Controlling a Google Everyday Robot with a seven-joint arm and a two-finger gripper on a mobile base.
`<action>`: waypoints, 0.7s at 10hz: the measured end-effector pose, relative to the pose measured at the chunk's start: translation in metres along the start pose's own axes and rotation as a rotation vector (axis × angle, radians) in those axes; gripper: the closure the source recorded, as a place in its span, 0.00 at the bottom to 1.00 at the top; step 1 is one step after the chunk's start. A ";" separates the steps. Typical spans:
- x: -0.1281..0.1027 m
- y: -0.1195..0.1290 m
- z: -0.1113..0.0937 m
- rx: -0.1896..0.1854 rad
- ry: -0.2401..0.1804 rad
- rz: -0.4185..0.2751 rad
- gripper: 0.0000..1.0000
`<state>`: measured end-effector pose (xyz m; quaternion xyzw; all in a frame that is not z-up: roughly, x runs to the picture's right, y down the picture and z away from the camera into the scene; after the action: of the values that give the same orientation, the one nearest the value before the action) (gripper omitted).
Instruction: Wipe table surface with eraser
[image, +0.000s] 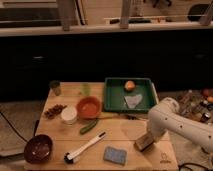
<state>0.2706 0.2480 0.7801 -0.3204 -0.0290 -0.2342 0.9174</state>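
One tan-brown eraser (144, 144) low at the table surface (125, 134), near the right front corner (just up-left of the small dark logo (163, 161)). Tilted; contact with the wood hard to judge. Clamped from above by the gripper (149, 134) of the white arm (180, 125). Just left, a blue sponge (115, 155); farther left, a black-and-white brush (84, 148). Behind, well apart, the green tray (106, 95).

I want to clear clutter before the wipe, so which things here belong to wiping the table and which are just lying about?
In the job: table surface, eraser, gripper down at the eraser.
Lying about: blue sponge, brush, green tray, orange bowl, cucumber, dark bowl.
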 end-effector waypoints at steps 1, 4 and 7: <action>0.006 -0.015 0.000 0.006 0.016 0.004 1.00; 0.002 -0.047 0.000 0.027 0.019 -0.023 1.00; -0.049 -0.058 -0.002 0.045 -0.055 -0.136 1.00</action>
<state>0.2006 0.2270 0.8018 -0.3034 -0.0814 -0.2864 0.9051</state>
